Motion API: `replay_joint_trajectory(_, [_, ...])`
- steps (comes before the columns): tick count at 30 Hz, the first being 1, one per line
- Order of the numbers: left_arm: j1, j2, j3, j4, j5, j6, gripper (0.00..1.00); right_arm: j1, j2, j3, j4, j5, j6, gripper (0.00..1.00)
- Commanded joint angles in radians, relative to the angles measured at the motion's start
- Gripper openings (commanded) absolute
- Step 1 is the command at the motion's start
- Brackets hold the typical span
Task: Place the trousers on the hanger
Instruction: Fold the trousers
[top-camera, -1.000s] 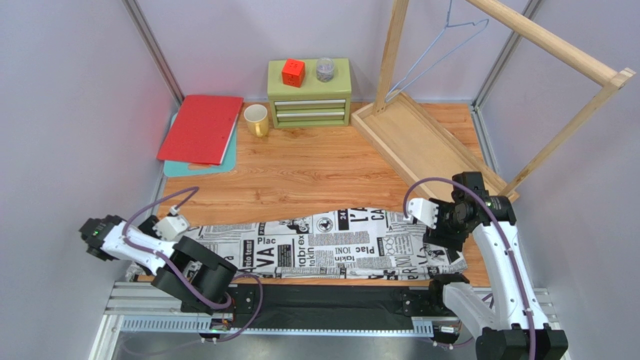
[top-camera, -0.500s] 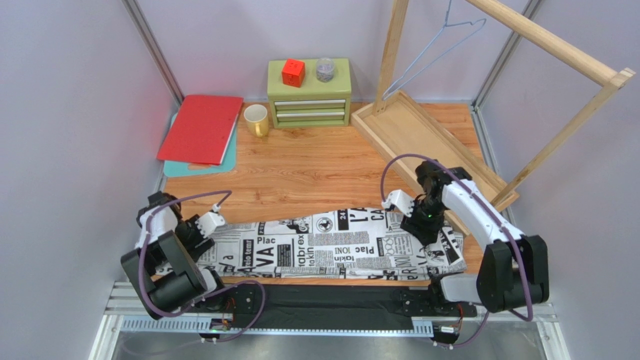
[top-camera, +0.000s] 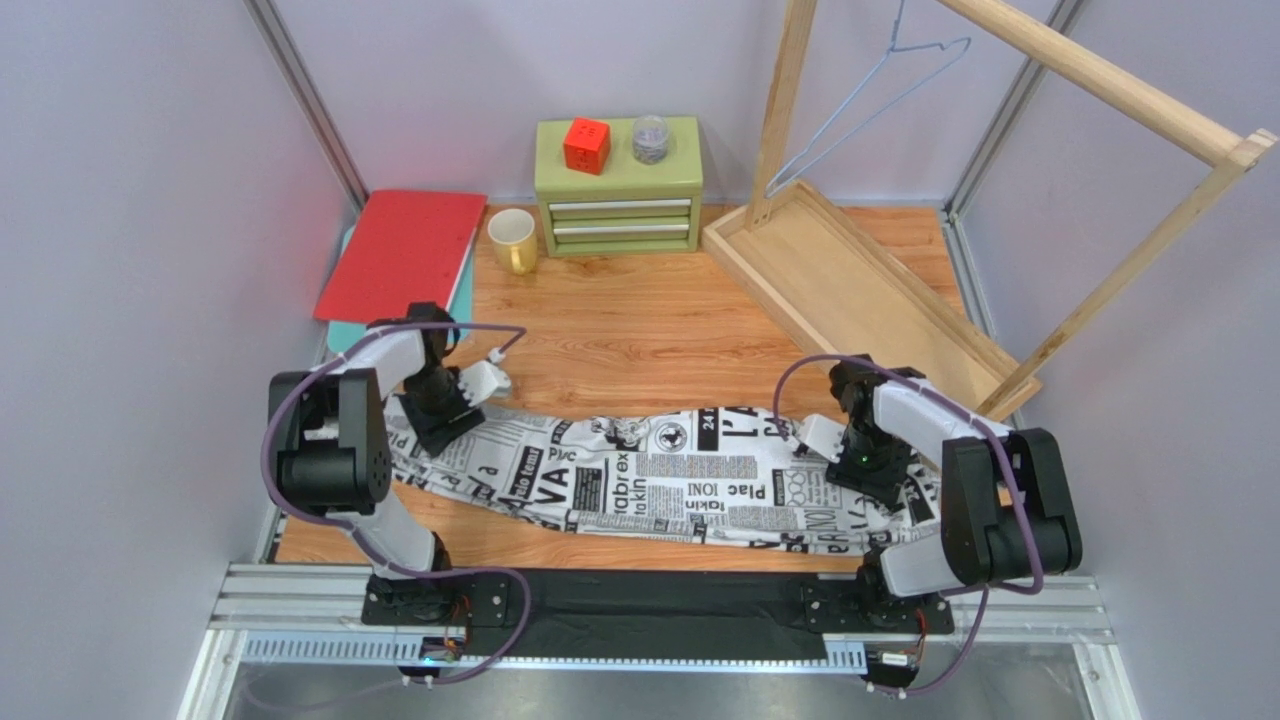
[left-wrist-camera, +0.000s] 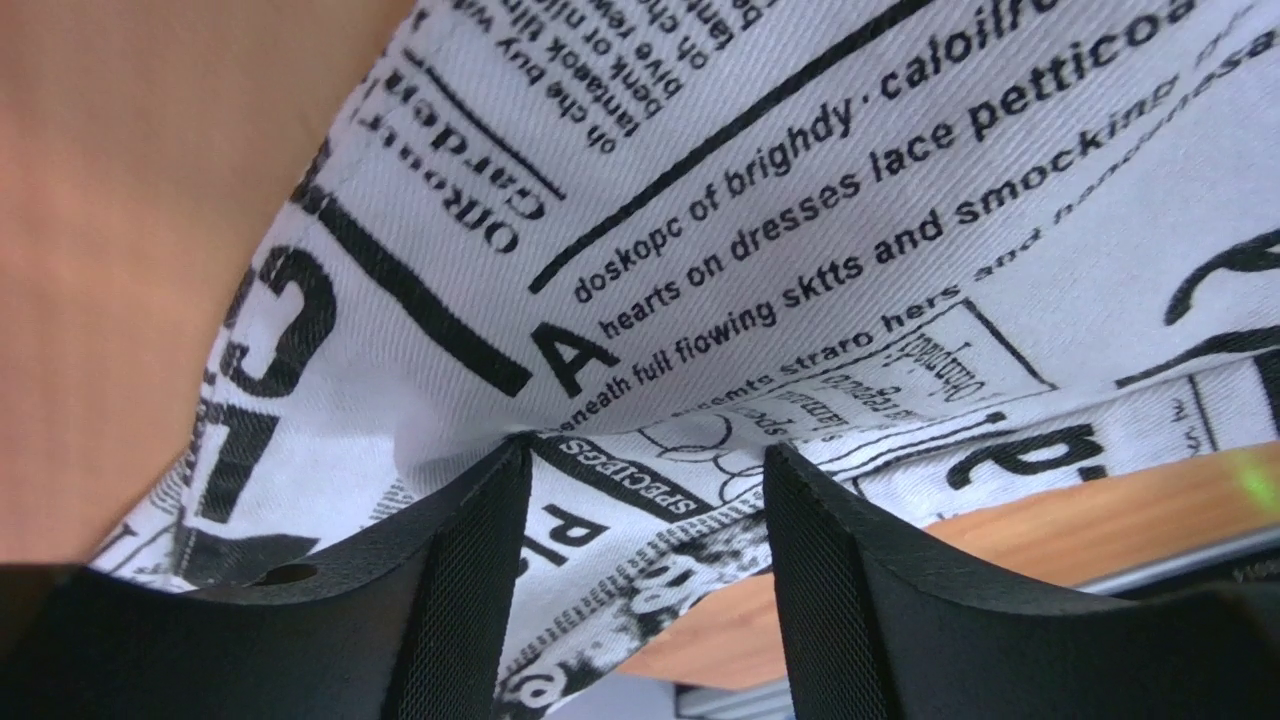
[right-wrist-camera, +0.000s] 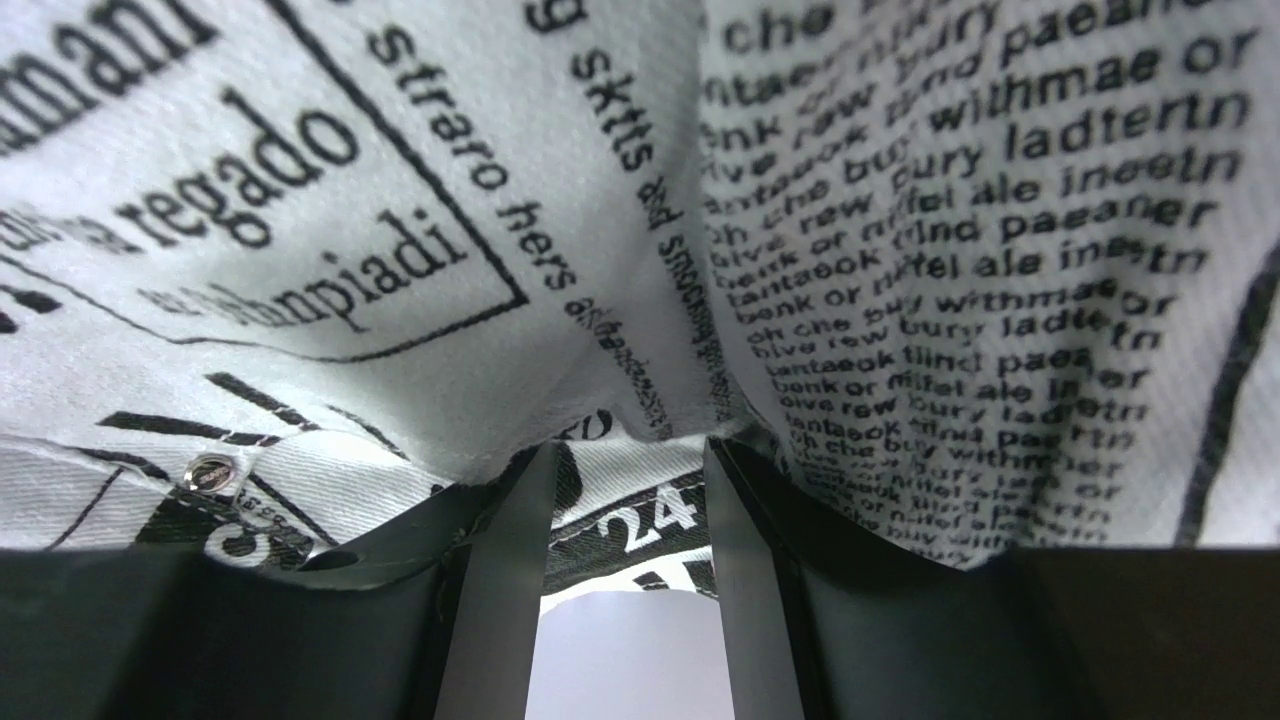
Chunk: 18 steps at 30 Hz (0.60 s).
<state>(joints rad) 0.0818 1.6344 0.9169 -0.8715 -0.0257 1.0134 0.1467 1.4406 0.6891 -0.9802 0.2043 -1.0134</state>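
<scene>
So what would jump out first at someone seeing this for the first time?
The newspaper-print trousers stretched across the near side of the wooden table, with the left arm and right arm each holding its open jaws over one end. At the far right, a thin wire hanger hangs from a big wooden rack.

trousers: 1
wire hanger: 1
wooden rack: 1
green drawer chest: 1
red cube: 1
jar: 1
mug: 1
red folder: 1
robot arms: 2
</scene>
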Motion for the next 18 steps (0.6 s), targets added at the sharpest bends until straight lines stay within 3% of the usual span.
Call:
replay_joint_trajectory(1, [-0.117, 0.047, 0.069, -0.003, 0.170, -0.093, 0.67, -0.039, -0.051, 0.042, -0.021, 0.081, -0.051, 0.47])
replay_joint_trajectory(4, [-0.088, 0.033, 0.181, -0.082, 0.301, -0.206, 0.72, -0.035, -0.077, 0.185, -0.181, -0.088, 0.001, 0.47])
replay_joint_trajectory(8, [0.059, -0.014, 0.309, -0.127, 0.411, -0.369, 0.77, 0.010, -0.066, 0.372, -0.334, -0.293, 0.113, 0.47])
replay_joint_trajectory(12, [0.159, 0.018, 0.352, -0.187, 0.351, -0.375, 0.78, 0.144, -0.069, 0.431, -0.327, -0.362, 0.217, 0.46])
replay_joint_trajectory(18, [0.288, 0.142, 0.411, -0.207, 0.290, -0.368, 0.71, 0.269, -0.010, 0.356, -0.211, -0.353, 0.300, 0.43])
